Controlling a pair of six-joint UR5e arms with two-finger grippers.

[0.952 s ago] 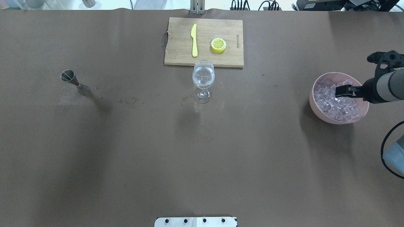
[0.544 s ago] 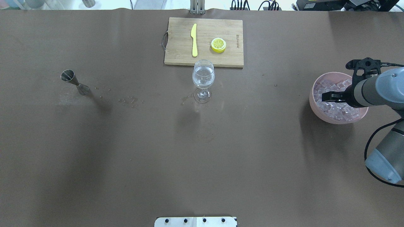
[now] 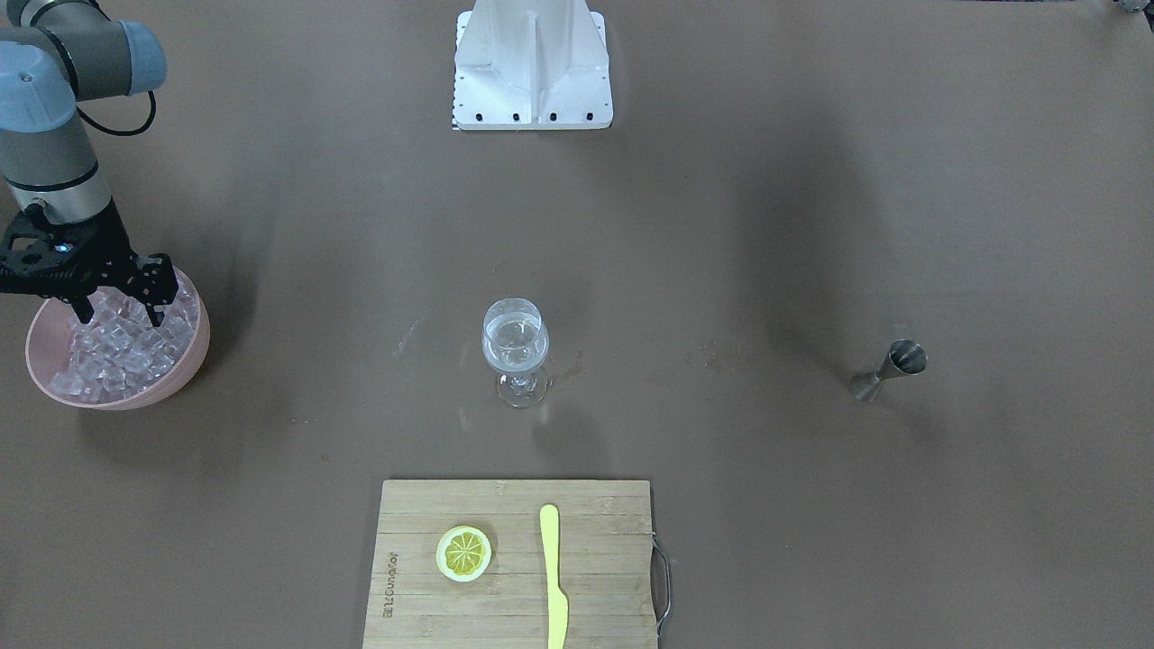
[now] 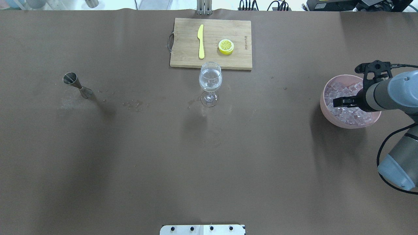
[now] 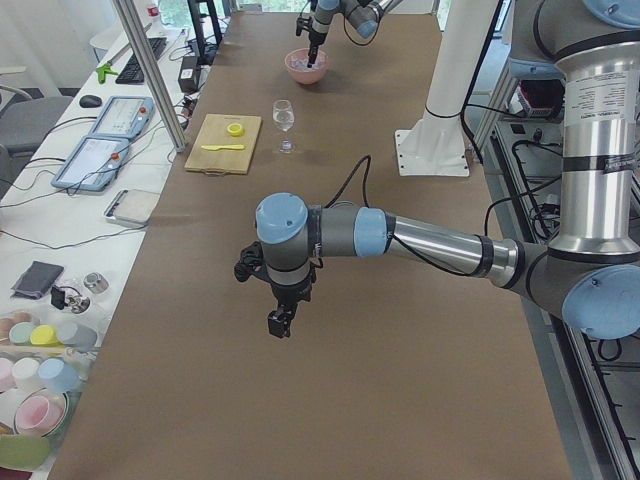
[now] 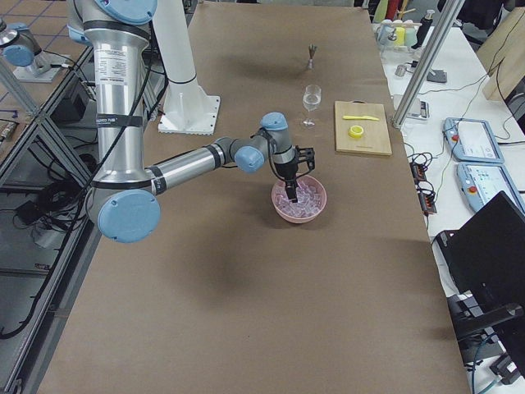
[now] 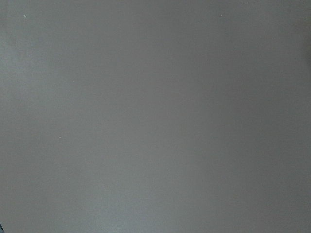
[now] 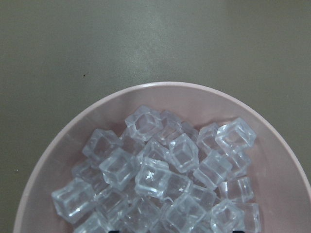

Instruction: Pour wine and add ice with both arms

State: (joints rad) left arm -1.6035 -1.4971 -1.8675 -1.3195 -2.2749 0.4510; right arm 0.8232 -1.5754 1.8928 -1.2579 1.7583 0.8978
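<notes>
Half done, I judge: the clear colourless wine (image 4: 210, 85) sits in the stemmed clear glass (image 4: 210, 78) on the brown table (image 4: 130, 147), without cubes. The right gripper (image 3: 119, 311), jaws spread, reaches into the clear ice cubes (image 3: 108, 347) heaped in the pink round bowl (image 3: 194, 356). Whether the left gripper (image 5: 281, 322) has its jaws spread, I cannot tell.

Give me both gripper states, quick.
Left gripper: cannot tell; it shows only in the side view.
Right gripper: open, jaws spread over the ice in the pink bowl, holding nothing.
</notes>
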